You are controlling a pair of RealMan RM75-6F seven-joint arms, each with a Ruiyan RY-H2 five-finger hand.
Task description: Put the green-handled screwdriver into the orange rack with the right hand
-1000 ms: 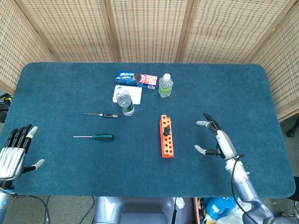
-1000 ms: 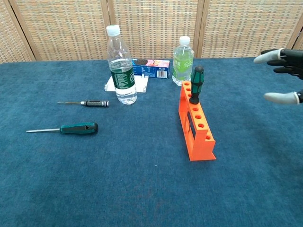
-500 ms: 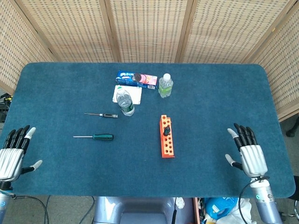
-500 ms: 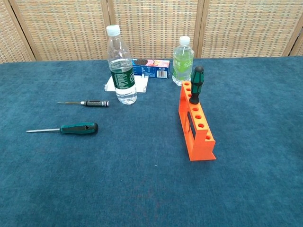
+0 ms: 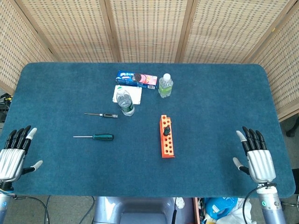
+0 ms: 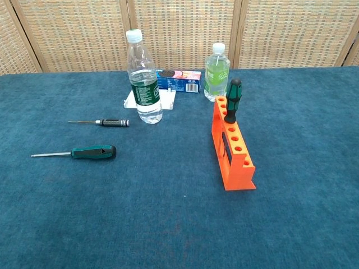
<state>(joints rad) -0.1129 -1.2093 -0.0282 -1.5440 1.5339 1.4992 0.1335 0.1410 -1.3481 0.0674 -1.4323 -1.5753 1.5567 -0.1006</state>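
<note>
Right hand (image 5: 258,157) is hovering at the near right edge of the counter (image 5: 219,93), palm down, fingers spread apart and gripping nothing. Left hand (image 5: 13,156) is hanging at the opposite near corner, also spread and holding nothing. Neither hand is showing in the chest view.

Well to the left of the right hand, the orange rack (image 5: 167,136) is standing on the blue cloth, and a green-handled screwdriver (image 6: 232,100) is sitting upright in one of its far holes, handle up. Farther left still, between the rack and the left hand, a second green-handled screwdriver (image 5: 95,136) is lying flat, its shaft pointing toward the left hand's side. Just beyond it, a thinner black-handled screwdriver (image 5: 102,115) is lying flat too.

Farther from both hands, a clear water bottle with a green label (image 6: 143,79) is standing beside a white pad (image 5: 134,94), a bottle of pale green drink (image 6: 216,73) is standing near the rack's far end, and a blue cookie pack (image 5: 137,79) is lying beyond them.
</note>
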